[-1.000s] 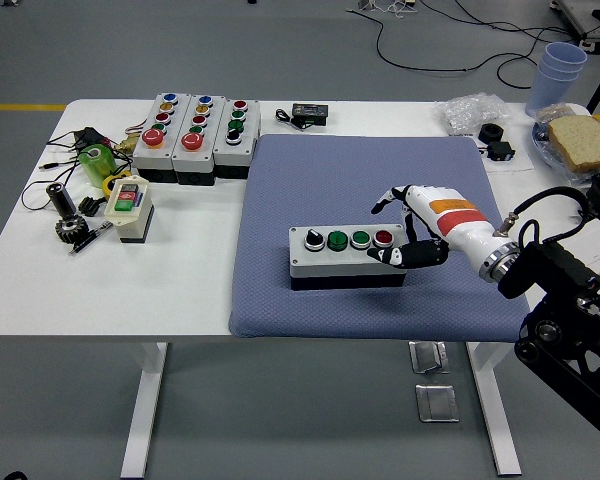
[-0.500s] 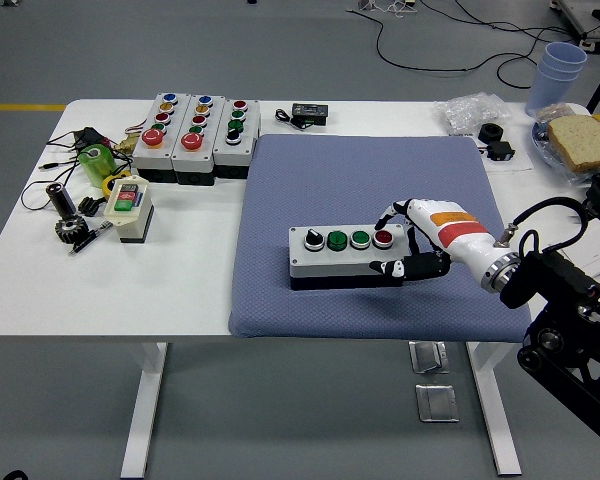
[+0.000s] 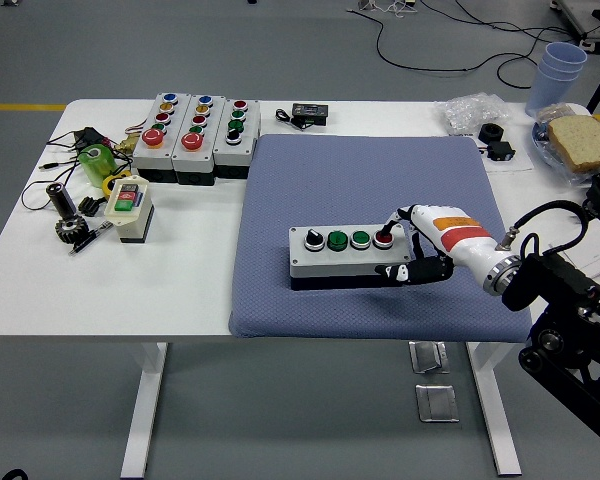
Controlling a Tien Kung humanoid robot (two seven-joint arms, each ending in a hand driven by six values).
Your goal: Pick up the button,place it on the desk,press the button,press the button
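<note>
A grey button box (image 3: 346, 254) lies on the blue mat (image 3: 360, 190), carrying a black-and-white knob, two green buttons and a red button (image 3: 383, 238) at its right end. My right hand (image 3: 412, 243) is at the box's right end. One fingertip rests on the red button, and the thumb lies along the box's front side. The hand holds nothing. My left arm is out of sight.
Three grey button boxes (image 3: 194, 134) stand at the back left. Near them are a small cream switch box (image 3: 128, 207), a green item (image 3: 96, 160), a gear and cables. Blue cups (image 3: 558, 72), bread (image 3: 584, 140) and a plastic bag (image 3: 472, 108) sit at the back right.
My right hand has come down and to the left onto the box's right end, and its fingertip now touches the red button. The box has not moved.
</note>
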